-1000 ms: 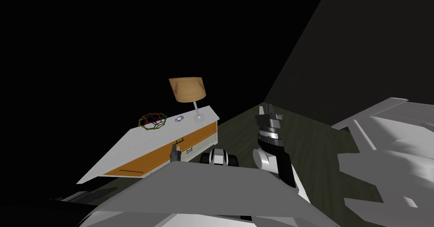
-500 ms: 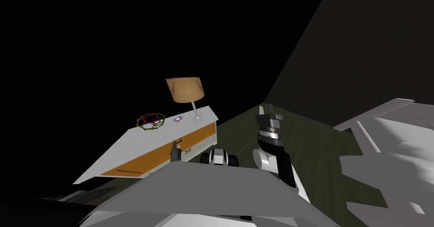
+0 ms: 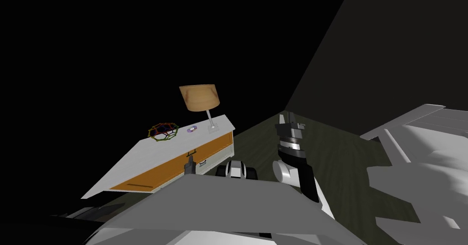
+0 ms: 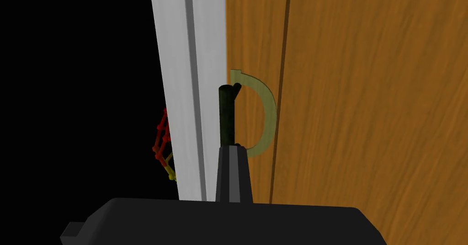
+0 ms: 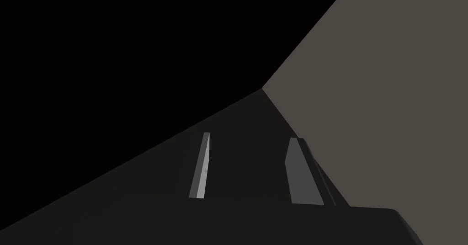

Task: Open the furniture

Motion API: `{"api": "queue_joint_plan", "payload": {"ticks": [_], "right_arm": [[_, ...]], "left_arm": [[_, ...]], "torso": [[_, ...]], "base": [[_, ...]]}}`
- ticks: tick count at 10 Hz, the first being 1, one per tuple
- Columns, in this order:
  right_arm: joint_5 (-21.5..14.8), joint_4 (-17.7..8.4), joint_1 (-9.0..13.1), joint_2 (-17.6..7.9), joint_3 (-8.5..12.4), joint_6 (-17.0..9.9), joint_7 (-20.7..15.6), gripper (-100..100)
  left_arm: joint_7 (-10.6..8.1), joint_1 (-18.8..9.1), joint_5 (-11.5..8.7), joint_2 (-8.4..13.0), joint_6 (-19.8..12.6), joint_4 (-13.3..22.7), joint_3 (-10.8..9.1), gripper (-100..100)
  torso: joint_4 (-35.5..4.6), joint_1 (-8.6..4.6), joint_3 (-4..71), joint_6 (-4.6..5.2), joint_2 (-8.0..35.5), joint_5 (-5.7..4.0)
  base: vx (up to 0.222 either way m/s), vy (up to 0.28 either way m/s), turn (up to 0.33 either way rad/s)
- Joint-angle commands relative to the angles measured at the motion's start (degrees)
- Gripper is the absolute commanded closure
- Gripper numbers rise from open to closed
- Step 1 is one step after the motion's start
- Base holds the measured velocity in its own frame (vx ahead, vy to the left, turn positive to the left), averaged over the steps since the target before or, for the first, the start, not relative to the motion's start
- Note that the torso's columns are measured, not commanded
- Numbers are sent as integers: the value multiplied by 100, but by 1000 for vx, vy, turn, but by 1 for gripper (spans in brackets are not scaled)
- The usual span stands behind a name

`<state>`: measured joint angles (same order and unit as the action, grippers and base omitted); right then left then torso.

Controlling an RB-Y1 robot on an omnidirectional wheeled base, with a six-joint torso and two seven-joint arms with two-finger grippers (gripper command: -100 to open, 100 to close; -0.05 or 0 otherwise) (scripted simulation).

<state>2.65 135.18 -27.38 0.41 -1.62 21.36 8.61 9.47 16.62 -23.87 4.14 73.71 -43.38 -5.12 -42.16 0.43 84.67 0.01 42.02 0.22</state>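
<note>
Right arm (image 3: 299,169) white, black joints, seemingly ribbed grey wrist; thin grey jaws.

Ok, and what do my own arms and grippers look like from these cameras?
The right forearm is black, with a rounded white elbow joint and a silver-banded wrist. The right gripper has two thin, light grey blade fingers on a dark box. The left gripper has the same dark box; its fingers look like one dark tapered blade.

Left gripper (image 4: 233,150) fingers pressed together on the near end of the dark bar handle (image 4: 226,114). Behind it is an orange wood-grain front (image 4: 365,119). A white cabinet edge (image 4: 183,96) runs just beside the fingers.
</note>
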Motion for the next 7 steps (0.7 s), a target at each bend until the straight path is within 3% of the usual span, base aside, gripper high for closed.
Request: {"api": "queue_joint_plan", "payload": {"ticks": [1,2,4,7], "right_arm": [[0,0,0,0,0,0,0,0],[0,0,0,0,0,0,0,0],[0,0,0,1,-1,0,0,0],[0,0,0,2,-1,0,0,0]], "left_arm": [[17,53,1,-60,86,46,31,100],[24,56,-3,102,78,13,27,-100],[32,31,-21,229,-133,-188,-17,-100],[37,-10,-33,219,-446,-434,-73,-100]], "torso": [[-6,-20,0,-1,9,-12],[-10,-43,-5,-1,19,-21],[-14,-56,-12,-1,29,-26],[-14,-52,-14,-1,32,-24]], "base": [[-1,16,-5],[-2,-7,5],[-5,-47,16],[-27,-104,24]]}}
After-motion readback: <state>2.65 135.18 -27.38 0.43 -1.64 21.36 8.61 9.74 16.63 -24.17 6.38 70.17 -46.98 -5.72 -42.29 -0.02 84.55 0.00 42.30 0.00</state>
